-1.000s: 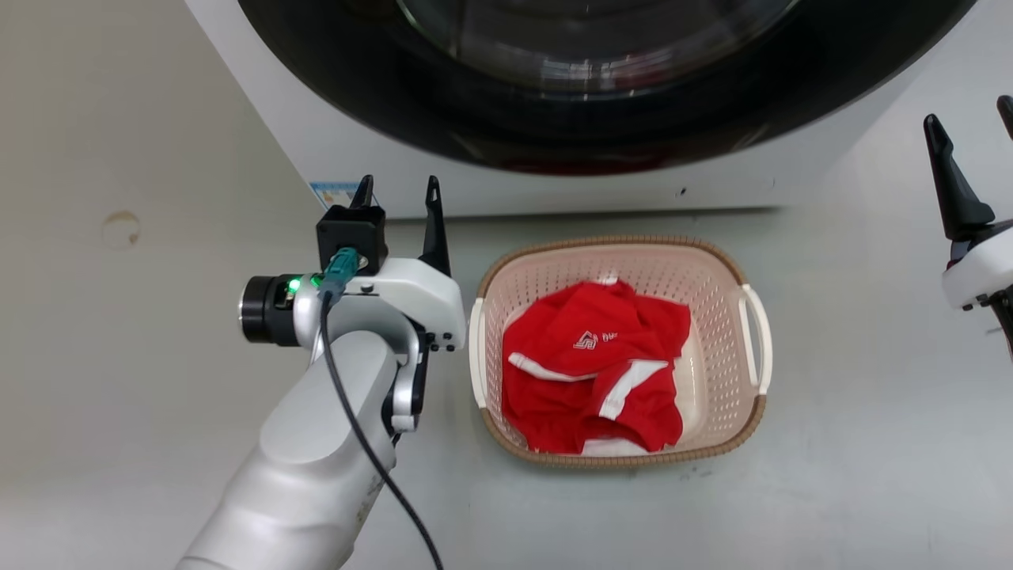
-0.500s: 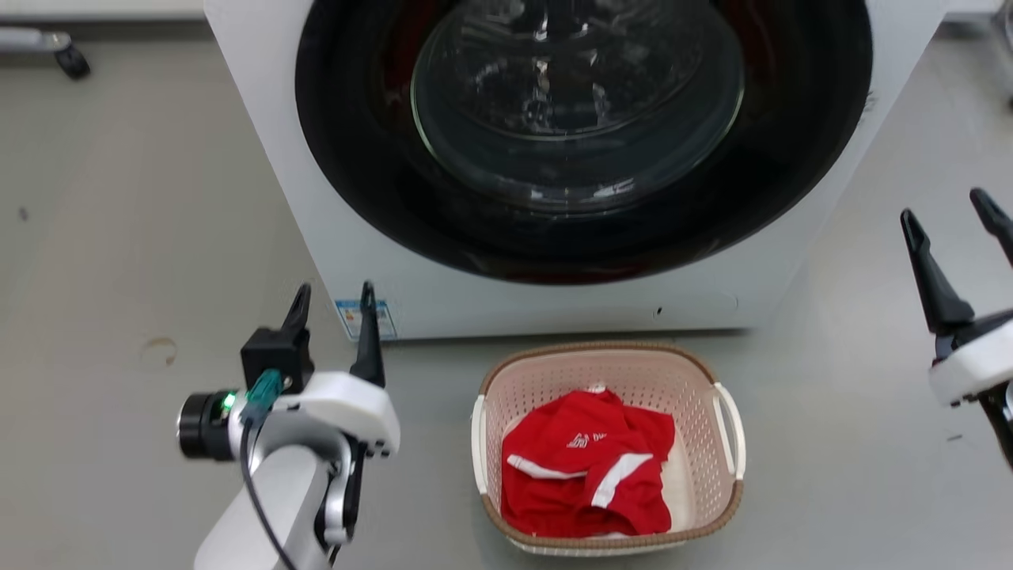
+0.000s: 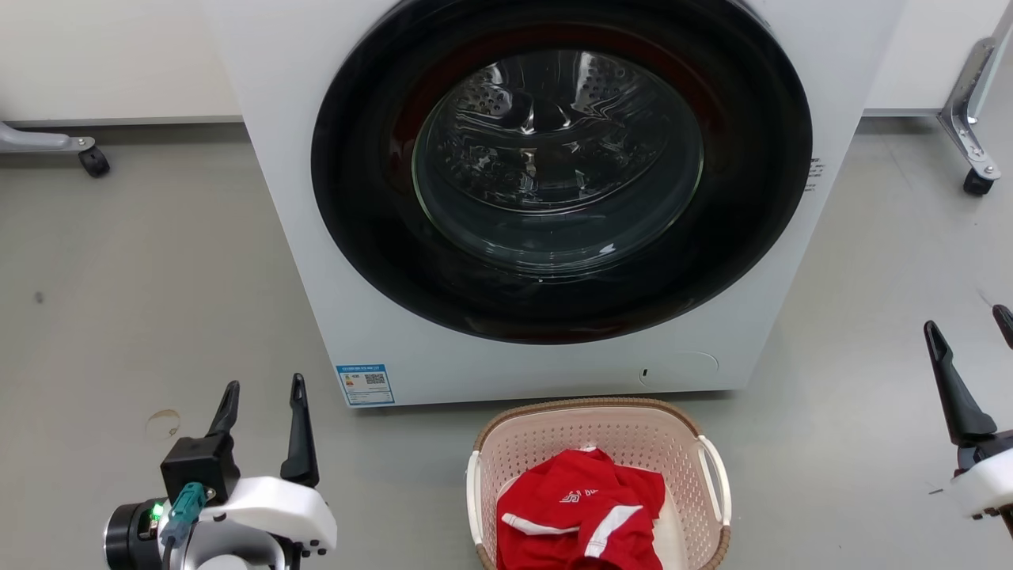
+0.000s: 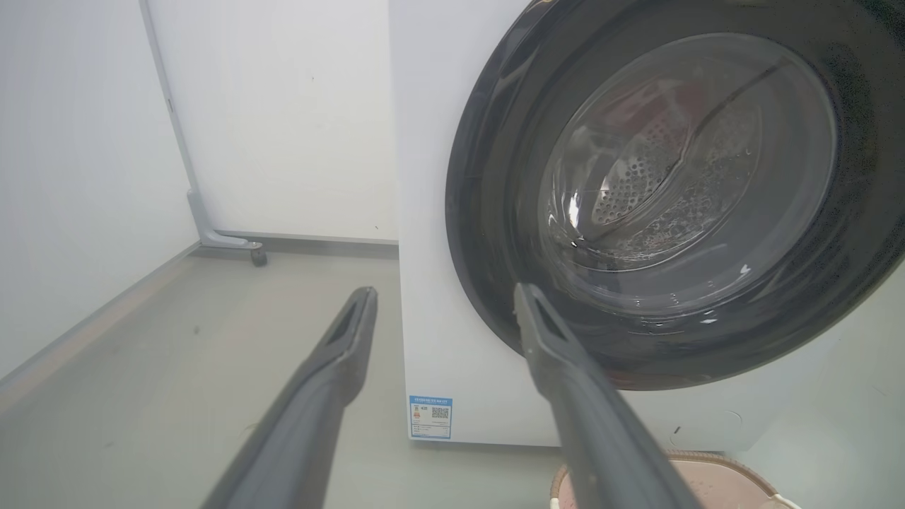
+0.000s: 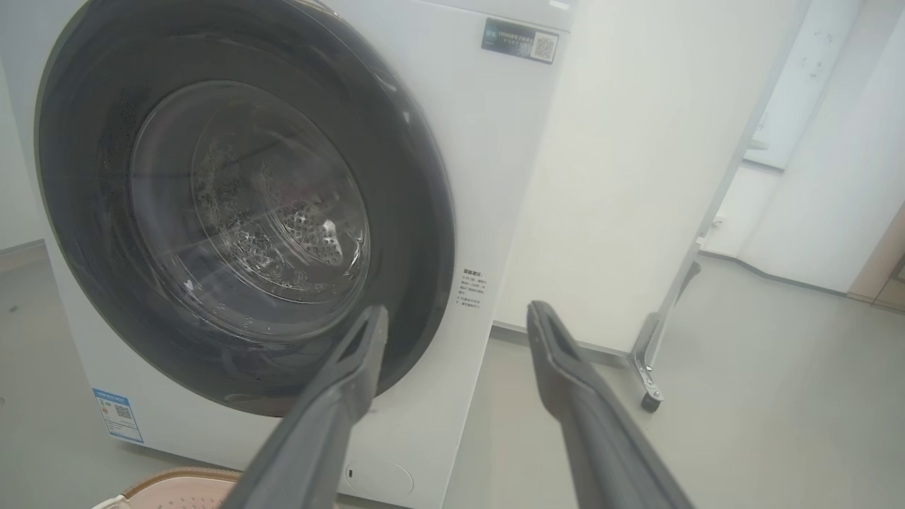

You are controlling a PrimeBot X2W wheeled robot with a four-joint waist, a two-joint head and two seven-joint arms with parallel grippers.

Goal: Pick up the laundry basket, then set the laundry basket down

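1. Grey floor [image 3: 119,317]; white front-loading washer [image 3: 752,332] stands on it.
2. Laundry basket [image 3: 601,434] sits on the floor just before the washer, with a red garment [image 3: 582,511] inside.
3. Your left gripper [image 3: 263,386]: fingers spread wide, empty, left of the basket.
4. Your right gripper [image 3: 967,321]: also wide, empty, well to the right.

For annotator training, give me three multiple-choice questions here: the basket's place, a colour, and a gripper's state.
1. The laundry basket is: A on the floor before the washer; B inside the drum; C atop the washer.
2. The garment in it is: A blue; B red and white; C green.
3. The left gripper is: A open, empty; B shut on a handle; C holding cloth.
A: it stands at the washer's foot. B: red cloth, white stripes. A: fingers apart, nothing between.
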